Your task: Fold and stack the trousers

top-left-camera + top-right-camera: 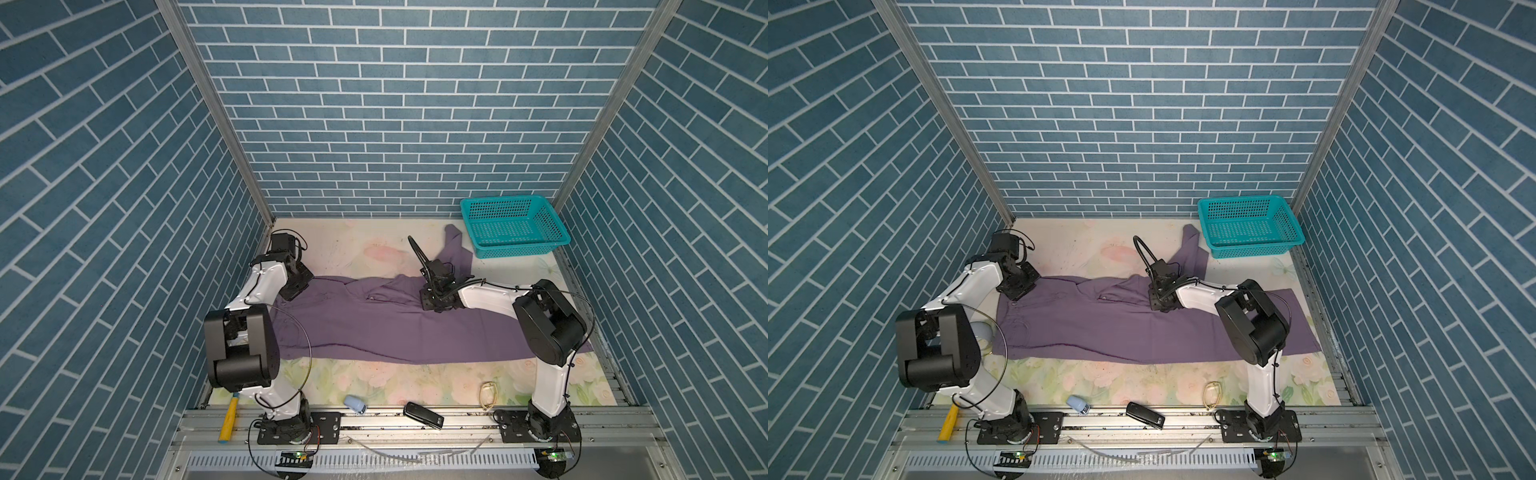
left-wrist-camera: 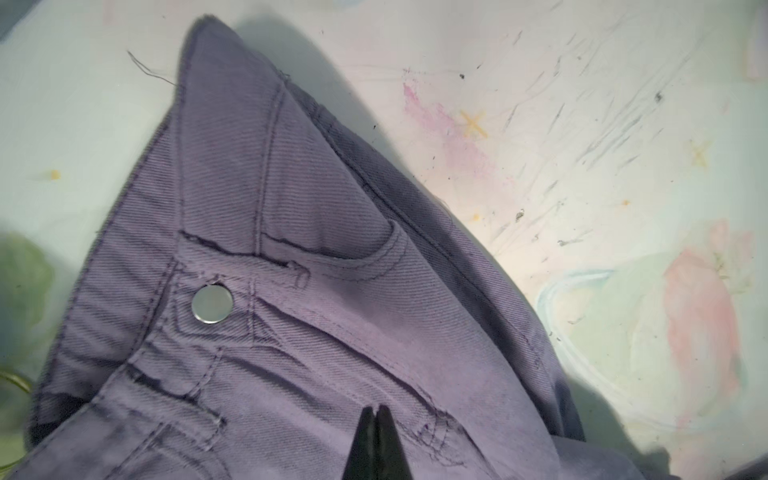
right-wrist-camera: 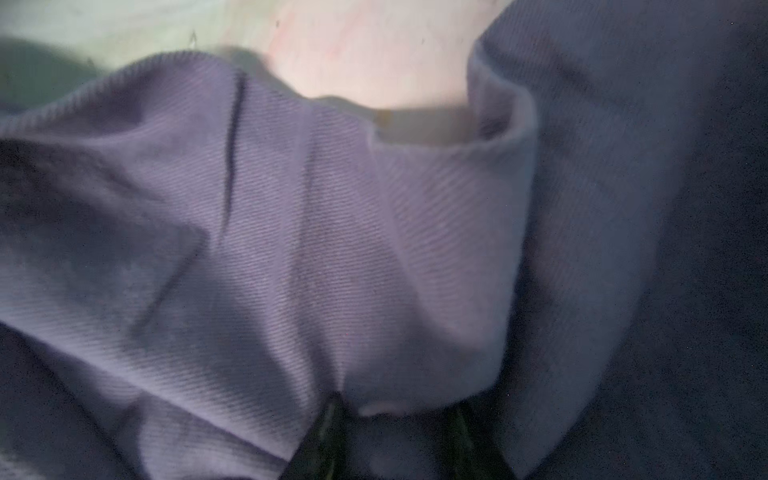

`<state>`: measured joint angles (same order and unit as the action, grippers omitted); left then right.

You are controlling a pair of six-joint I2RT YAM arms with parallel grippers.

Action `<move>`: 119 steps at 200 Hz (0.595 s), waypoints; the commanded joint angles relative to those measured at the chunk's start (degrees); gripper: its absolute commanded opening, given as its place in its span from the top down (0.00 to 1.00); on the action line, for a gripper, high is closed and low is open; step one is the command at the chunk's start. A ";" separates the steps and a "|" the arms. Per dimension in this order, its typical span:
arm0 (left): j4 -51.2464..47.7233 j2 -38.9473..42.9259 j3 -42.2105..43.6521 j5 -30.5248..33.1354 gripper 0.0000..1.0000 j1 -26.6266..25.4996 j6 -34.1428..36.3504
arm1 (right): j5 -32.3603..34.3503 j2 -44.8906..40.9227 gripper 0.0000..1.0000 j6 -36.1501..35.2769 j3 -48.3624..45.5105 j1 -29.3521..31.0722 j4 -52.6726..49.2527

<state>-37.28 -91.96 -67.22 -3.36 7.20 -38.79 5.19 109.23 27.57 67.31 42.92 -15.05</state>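
The purple trousers lie spread across the floral table. Their waist is at the left. One leg runs right under the right arm, and the other bends back toward the teal basket. My left gripper is at the far waist corner, near the metal button, shut with its tips above the fabric. My right gripper is down on the crotch area. Its jaws stand apart with a thick fold of the trousers bunched between them.
The basket sits in the back right corner, beside the leg end. Along the front edge lie a yellow-handled tool, a small blue object, a black device and a tan loop. Brick-patterned walls close in three sides.
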 commanded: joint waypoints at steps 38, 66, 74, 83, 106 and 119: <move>2.45 6.87 1.42 -3.13 0.65 -3.74 2.51 | 8.36 -0.80 0.43 -2.79 14.10 -1.88 -14.08; 3.27 6.72 -1.14 4.71 0.35 -14.30 7.71 | 6.12 3.79 0.39 -1.36 23.05 -6.93 -16.54; 4.67 5.94 -1.23 3.40 0.33 -16.05 8.44 | 5.68 5.74 0.39 -1.02 26.14 -8.46 -17.73; 6.06 4.51 -1.46 1.86 0.31 -17.73 9.07 | 5.28 8.15 0.39 -0.66 30.04 -9.97 -19.70; 6.19 -0.91 -4.46 1.24 0.24 -22.42 11.82 | 3.93 14.07 0.38 -0.23 38.94 -12.68 -24.71; 4.89 -4.45 -6.93 2.30 0.09 -25.10 13.75 | 2.88 15.96 0.38 -0.46 41.26 -13.44 -25.05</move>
<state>-31.99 -90.83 -70.39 -2.48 -14.04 -30.17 9.76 120.64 26.33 103.77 30.63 -32.56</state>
